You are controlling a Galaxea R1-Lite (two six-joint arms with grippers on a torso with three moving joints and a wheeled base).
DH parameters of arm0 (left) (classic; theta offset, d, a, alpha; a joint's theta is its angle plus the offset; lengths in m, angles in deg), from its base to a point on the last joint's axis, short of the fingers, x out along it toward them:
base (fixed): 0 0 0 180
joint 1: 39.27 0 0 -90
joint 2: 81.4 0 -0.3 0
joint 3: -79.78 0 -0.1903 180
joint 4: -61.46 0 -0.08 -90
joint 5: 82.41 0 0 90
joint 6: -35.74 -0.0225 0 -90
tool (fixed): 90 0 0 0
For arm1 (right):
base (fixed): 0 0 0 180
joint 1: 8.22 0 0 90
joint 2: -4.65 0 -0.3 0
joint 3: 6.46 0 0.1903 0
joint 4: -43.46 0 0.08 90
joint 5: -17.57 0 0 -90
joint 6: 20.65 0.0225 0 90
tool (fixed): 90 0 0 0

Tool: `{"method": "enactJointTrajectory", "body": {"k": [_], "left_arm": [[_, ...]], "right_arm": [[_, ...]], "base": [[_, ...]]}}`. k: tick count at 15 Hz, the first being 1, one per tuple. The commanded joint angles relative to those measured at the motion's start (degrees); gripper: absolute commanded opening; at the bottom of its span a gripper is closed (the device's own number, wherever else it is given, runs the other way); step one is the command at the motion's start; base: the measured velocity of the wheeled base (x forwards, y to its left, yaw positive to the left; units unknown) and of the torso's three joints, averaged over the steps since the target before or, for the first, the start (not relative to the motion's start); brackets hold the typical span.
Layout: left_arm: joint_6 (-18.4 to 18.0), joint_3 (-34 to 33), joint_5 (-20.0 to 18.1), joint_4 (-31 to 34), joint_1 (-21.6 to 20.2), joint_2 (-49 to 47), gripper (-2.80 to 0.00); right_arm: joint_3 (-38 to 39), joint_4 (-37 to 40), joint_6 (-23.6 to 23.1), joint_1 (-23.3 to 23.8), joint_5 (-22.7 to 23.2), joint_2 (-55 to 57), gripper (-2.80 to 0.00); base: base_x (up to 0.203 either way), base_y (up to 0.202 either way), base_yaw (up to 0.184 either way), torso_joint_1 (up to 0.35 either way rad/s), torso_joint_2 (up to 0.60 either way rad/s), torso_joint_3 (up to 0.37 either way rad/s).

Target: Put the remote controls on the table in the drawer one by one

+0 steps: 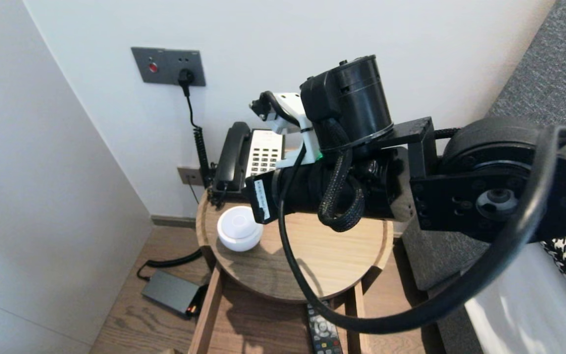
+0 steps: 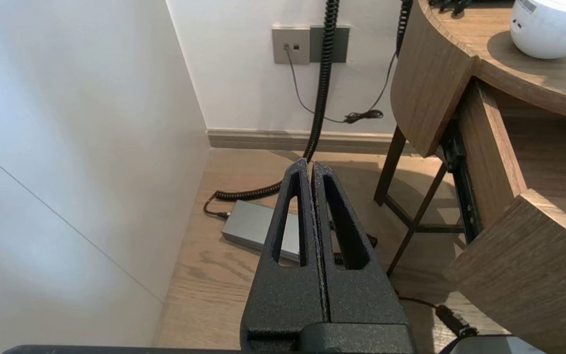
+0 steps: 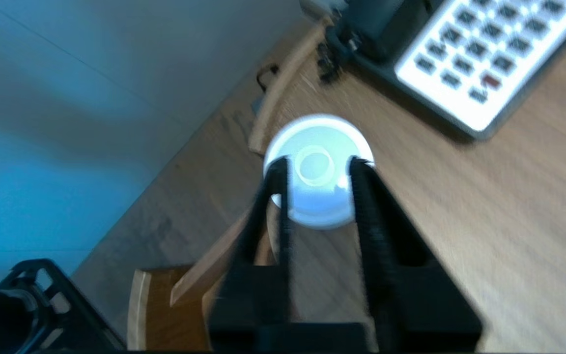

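Right claw [image 3: 318, 167] poised over a white dome [image 1: 239, 228] on the round desk [image 1: 332, 260].
The claw was held partly open, its fingers seen apart on either side of the dome's top. The dome was placed near the desk's left edge, in front of a telephone [image 1: 251, 157]. The left claw [image 2: 311, 164] was pressed shut, low beside the desk.

Bright, diffuse room light. The white dome [image 1: 239, 228] casts a soft shadow on the round table [image 1: 342, 265]; the hanging cable [image 1: 288, 255] shades the tabletop's front edge; the drawer [image 1: 263, 319] interior lies dimmer.
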Motion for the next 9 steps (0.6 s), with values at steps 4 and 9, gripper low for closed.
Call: {"method": "enactJointTrajectory", "body": {"k": [4,9], "left_arm": [[0.0,-0.7,0.0,0.0,0.0,0.0,-2.80],[0.0,-0.7,0.0,0.0,0.0,0.0,-2.80]], "right_arm": [[1.9,-11.9,-4.5,-0.6,0.4,7.5,0.00],[2.2,-16.9,-7.5,-0.6,0.3,12.2,0.00]], "base": [[0.000,0.000,0.000,0.000,0.00,0.000],[0.000,0.000,0.000,0.000,0.00,0.000]]}}
